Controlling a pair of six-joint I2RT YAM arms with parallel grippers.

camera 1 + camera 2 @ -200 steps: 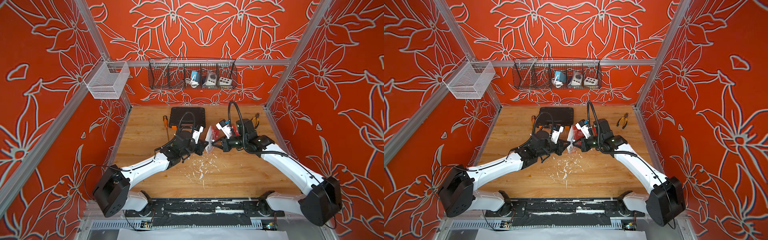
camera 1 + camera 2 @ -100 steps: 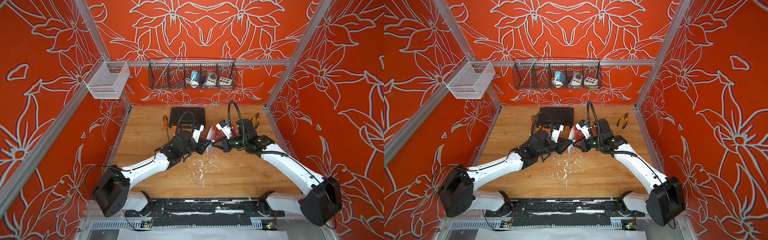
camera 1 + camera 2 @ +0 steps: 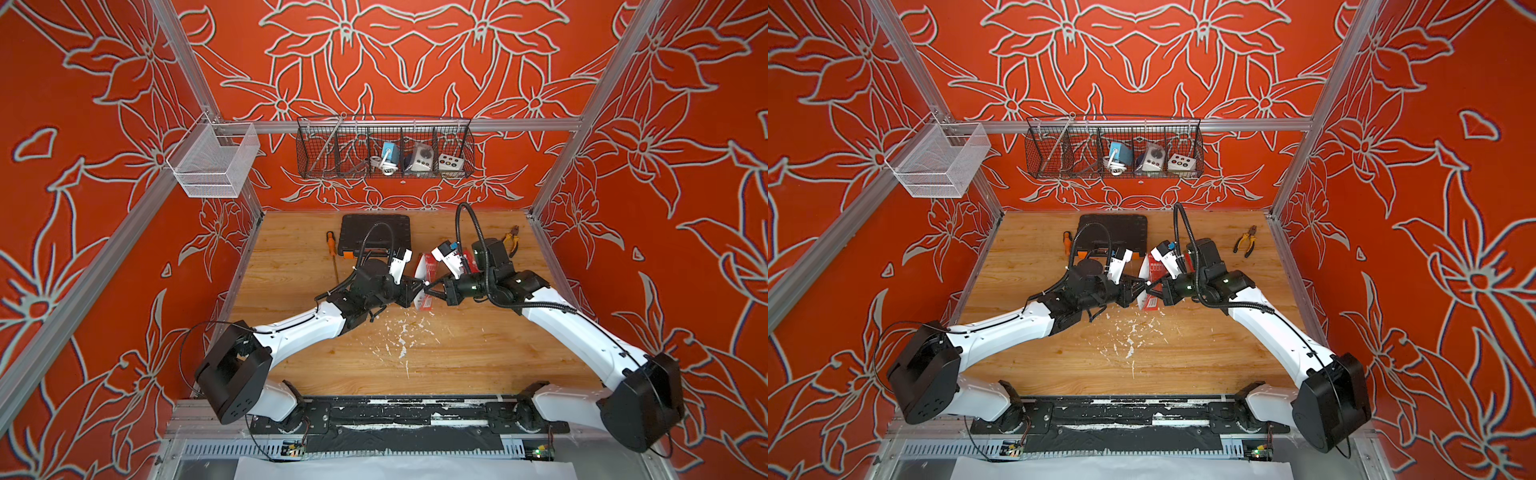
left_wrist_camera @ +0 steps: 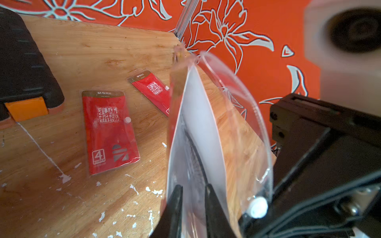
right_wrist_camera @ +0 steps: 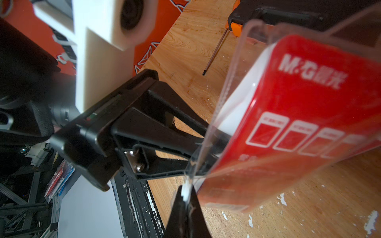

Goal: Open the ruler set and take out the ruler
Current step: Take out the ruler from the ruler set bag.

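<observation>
The ruler set (image 3: 424, 302) (image 3: 1151, 302) is a clear pouch with a red and white card inside. It hangs in the air between both arms over the middle of the table. My right gripper (image 5: 186, 195) (image 3: 431, 289) is shut on the pouch's flap at its white snap (image 4: 257, 207). The flap is pulled away, so the mouth gapes. My left gripper (image 4: 193, 197) (image 3: 417, 290) reaches into that mouth. Its jaws stand a little apart, astride the white card (image 4: 202, 123) and the clear sheets beside it. I cannot make out the ruler among those sheets.
Two more red ruler sets (image 4: 109, 134) (image 4: 152, 92) lie flat on the wooden table beyond the held one. A black tool case (image 3: 374, 232), an orange-handled screwdriver (image 3: 331, 245) and pliers (image 3: 511, 241) lie at the back. White flecks (image 3: 401, 340) dot the table's front.
My left gripper has crept right into the pouch's mouth, and its jaws have parted slightly. The right arm holds the flap where it was.
</observation>
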